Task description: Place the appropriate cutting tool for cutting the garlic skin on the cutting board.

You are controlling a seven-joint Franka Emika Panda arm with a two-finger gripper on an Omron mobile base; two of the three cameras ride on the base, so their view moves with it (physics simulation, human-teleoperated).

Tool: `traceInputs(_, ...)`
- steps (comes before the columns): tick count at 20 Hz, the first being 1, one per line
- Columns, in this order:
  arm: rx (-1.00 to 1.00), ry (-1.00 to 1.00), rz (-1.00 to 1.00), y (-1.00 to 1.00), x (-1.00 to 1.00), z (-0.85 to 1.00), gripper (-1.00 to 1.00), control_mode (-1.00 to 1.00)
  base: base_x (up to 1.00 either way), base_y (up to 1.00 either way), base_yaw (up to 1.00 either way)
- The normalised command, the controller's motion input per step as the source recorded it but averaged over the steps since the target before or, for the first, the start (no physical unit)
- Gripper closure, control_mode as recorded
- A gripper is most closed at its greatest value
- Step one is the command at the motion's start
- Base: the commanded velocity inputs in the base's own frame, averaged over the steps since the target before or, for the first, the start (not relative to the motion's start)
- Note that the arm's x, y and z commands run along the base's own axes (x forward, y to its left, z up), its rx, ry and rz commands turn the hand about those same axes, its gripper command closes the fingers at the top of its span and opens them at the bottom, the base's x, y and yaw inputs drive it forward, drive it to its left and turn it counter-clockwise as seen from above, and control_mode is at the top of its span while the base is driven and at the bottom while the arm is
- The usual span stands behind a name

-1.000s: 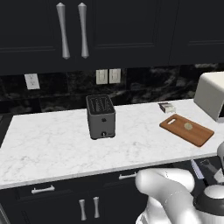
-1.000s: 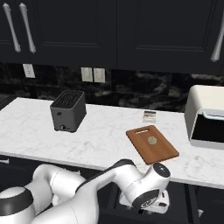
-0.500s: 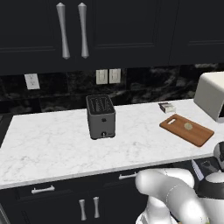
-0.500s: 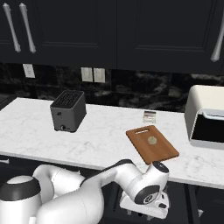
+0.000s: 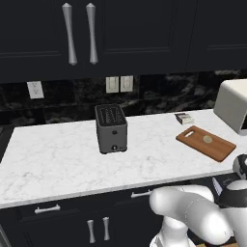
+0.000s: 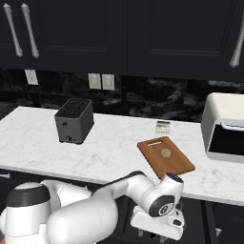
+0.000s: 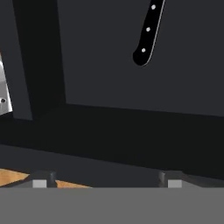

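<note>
— Reddish-brown wood: that is the cutting board (image 6: 166, 157), lying flat on the white marble counter (image 6: 109, 147), its slotted handle end pointing towards the back wall. Do you see it from the other side too?

— Yes, the cutting board (image 5: 206, 143) sits near the right end of the counter (image 5: 58, 159) there, with the garlic (image 5: 207, 139) resting on it, a small pale round lump. In the right base view the garlic (image 6: 165, 152) lies about mid-board.

— What else stands on the counter?

— A dark grey toaster (image 6: 74, 120) well to the left of the board, a small grey-white box (image 6: 162, 127) just behind the board's handle end, and a cream toaster oven (image 6: 225, 127) at the far right.

— And the knife?

— In the hand view the black handle of the cutting tool (image 7: 147, 33), with three pale rivets, lies on a dark surface inside what looks like an open drawer. Its blade runs out of the top edge.

— The gripper?

— The gripper (image 7: 105, 179) hangs below counter level, in front of the cabinets. Its two fingertips (image 7: 41, 179) stand wide apart with nothing between them, well short of the handle.
</note>
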Motion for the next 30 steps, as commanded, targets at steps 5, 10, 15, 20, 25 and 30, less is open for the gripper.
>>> traceInputs(5, 0.00, 0.00, 0.00, 0.00, -0.21, -0.29, -1.00, -1.00, 0.00, 0.00, 0.00)
traceInputs(10, -0.01, 0.00, 0.00, 0.00, -0.35, -0.39, -1.00, -1.00, 0.00, 0.00, 0.00)
traceInputs(15, 0.00, 0.00, 0.00, 0.06, -0.03, -0.04, -1.00, -1.00, 0.00, 0.00, 0.00)
traceInputs(20, 0.00, -0.05, -0.01, 0.13, 0.60, 0.19, -1.00, -1.00, 0.00, 0.00, 0.00)
traceInputs(25, 0.00, -0.07, -0.04, 0.00, 0.18, -0.04, -1.00, -1.00, 0.00, 0.00, 0.00)
traceInputs(30, -0.03, -0.10, -0.06, 0.00, 0.00, -0.40, -1.00, -1.00, 0.00, 0.00, 0.00)
